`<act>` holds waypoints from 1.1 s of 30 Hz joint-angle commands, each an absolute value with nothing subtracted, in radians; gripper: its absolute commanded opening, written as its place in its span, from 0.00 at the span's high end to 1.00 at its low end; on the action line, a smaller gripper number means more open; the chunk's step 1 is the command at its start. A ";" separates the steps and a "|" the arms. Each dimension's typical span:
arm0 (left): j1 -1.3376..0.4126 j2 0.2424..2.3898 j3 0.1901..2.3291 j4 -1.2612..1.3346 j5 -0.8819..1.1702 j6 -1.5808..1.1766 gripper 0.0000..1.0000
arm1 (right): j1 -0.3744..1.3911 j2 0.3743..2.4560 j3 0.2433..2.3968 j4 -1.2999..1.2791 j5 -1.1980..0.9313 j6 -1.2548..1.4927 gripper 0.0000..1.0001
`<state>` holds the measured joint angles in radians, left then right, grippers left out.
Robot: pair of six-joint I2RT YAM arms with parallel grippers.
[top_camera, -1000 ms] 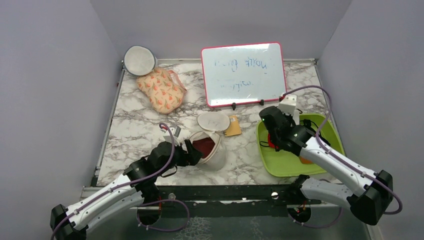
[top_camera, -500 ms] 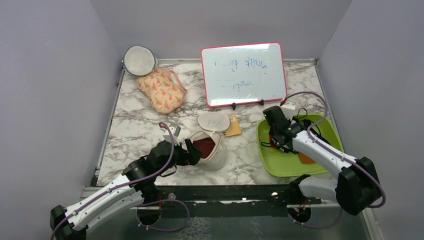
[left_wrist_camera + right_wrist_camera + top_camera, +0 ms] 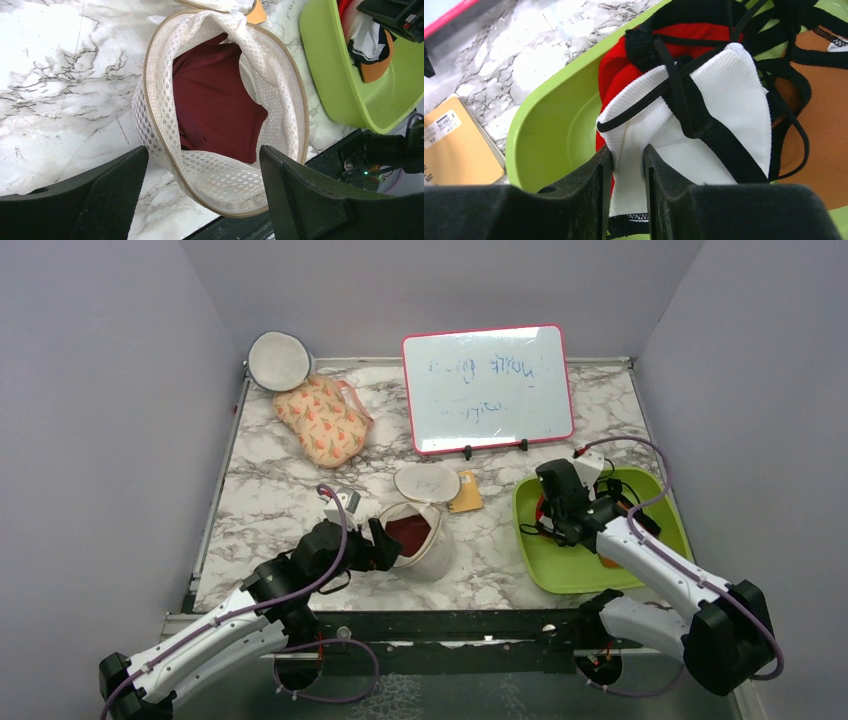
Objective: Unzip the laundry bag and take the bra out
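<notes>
At the counter's near edge, left of middle, the left gripper (image 3: pixel 202 150) stood spread wide at the rim of the laundry bag (image 3: pixel 220 185). The bag lay unzipped with the maroon bra (image 3: pixel 215 100) inside. Toward the near right corner, the right gripper (image 3: pixel 626 152) sat in the green tray (image 3: pixel 560 575), fingers narrowly apart with a white garment (image 3: pixel 724 100) between them; whether they pinched it could not be told. Beyond the bag lay what looked like its round lid (image 3: pixel 427 482), touching the notepad (image 3: pixel 468 495). A whiteboard (image 3: pixel 488 388) stood at the far edge, and a floral pouch (image 3: pixel 322 420) lay toward the far left corner.
</notes>
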<state>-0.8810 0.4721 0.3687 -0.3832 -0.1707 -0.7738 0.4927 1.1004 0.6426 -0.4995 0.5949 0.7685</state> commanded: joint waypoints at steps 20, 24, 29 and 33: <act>-0.883 0.445 0.410 -0.394 -0.227 -0.738 0.23 | 0.265 0.775 0.687 -0.827 0.779 1.000 0.91; -0.883 0.444 0.416 -0.393 -0.251 -0.732 0.23 | 0.265 0.757 0.716 -0.872 0.767 1.001 0.91; -0.883 0.424 0.423 -0.403 -0.254 -0.734 0.23 | 0.265 0.761 0.711 -0.895 0.757 1.028 0.86; -0.882 0.389 0.411 -0.408 -0.266 -0.749 0.23 | 0.265 0.775 0.665 -0.807 0.732 1.011 0.64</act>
